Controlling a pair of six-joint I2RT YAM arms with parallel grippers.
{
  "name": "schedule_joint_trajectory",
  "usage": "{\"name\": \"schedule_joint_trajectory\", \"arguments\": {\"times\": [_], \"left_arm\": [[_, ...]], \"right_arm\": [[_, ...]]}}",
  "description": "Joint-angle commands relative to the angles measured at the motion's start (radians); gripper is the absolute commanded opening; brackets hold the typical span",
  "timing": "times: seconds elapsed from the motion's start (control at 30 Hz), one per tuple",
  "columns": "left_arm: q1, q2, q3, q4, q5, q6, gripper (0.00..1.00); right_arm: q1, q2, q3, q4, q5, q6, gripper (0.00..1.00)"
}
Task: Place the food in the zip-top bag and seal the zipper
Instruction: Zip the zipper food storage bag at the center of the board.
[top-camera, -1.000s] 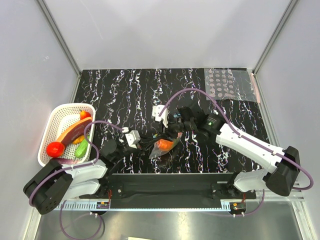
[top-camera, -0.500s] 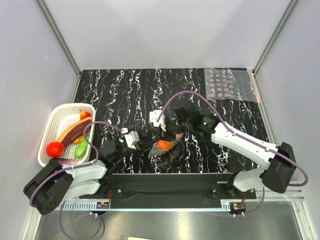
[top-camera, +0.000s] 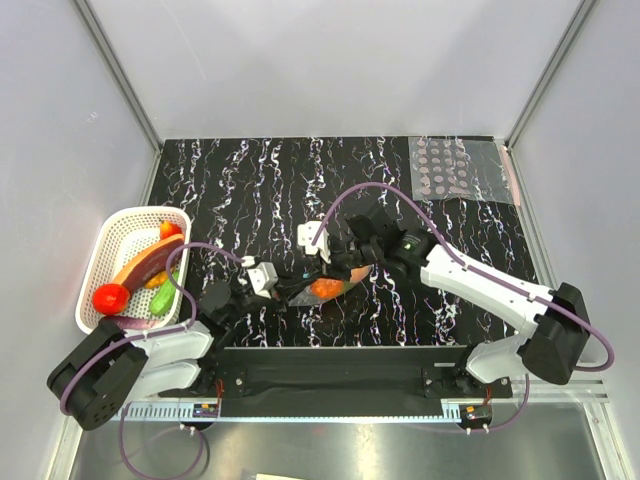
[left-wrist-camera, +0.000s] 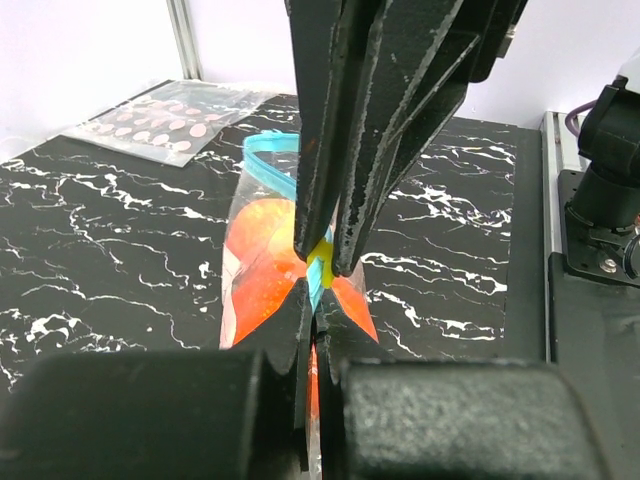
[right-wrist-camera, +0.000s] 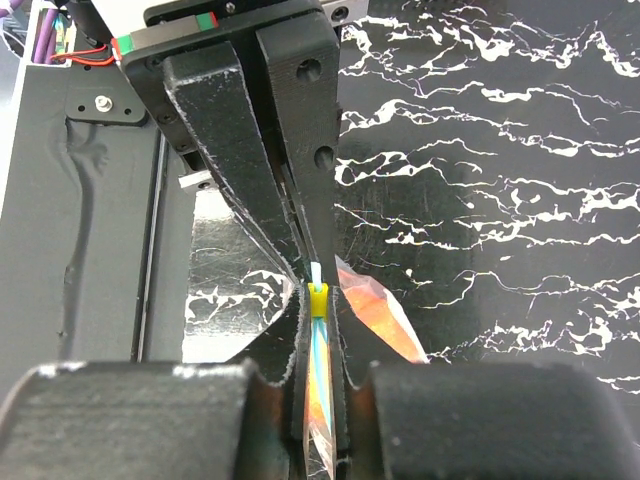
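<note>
Left end effector (left-wrist-camera: 311, 306) is clenched on the zipper (left-wrist-camera: 268, 158), its fingers pinched flat on the light blue strip just under a small yellow tab (left-wrist-camera: 320, 264). The right end effector (right-wrist-camera: 318, 316) is clenched too, nipping that same strip at the tab. The two sets of fingertips meet nose to nose, touching or very nearly. From above, the left one reaches in from the bag's 8 o'clock and the right from its 1 o'clock.

Between them sits the zip-top bag (top-camera: 322, 291), held up by the strip, low over the surface (top-camera: 240, 190) near the middle of the 6 o'clock edge. Whether its bottom rests there I can't tell. Orange food (left-wrist-camera: 262, 250) glows through the film, but how many pieces are inside, I can't say.

Handling call: this is thin clear film, limp and slick, and light even when loaded. It'll fold and swing rather than hold a shape. The strip is the only firm part, so that's the place to hold, one grip anchoring and the other running along it. Beyond the pinch the strip seems to curl open, so I'd judge the seal unfinished. Squeeze too softly and the film slips out; pull too hard and the mouth twists.

Out wide, there's a white basket (top-camera: 105, 240) at 9 o'clock with a red tomato (top-camera: 110, 296), and a dotted sheet (top-camera: 455, 165) at 1 o'clock.
</note>
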Motion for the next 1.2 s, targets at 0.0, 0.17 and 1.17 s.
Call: {"name": "schedule_joint_trajectory", "arguments": {"times": [0.0, 0.17, 1.17], "left_arm": [[0.010, -0.023, -0.013, 0.133, 0.010, -0.002, 0.00], [0.028, -0.014, -0.026, 0.174, 0.001, -0.036, 0.00], [0.173, -0.040, -0.167, 0.340, -0.299, -0.185, 0.00]], "right_arm": [[0.001, 0.015, 0.031, -0.010, 0.013, -0.010, 0.07], [0.001, 0.017, 0.031, -0.013, 0.029, -0.009, 0.05], [-0.063, 0.004, -0.012, 0.025, 0.153, 0.006, 0.00]]}}
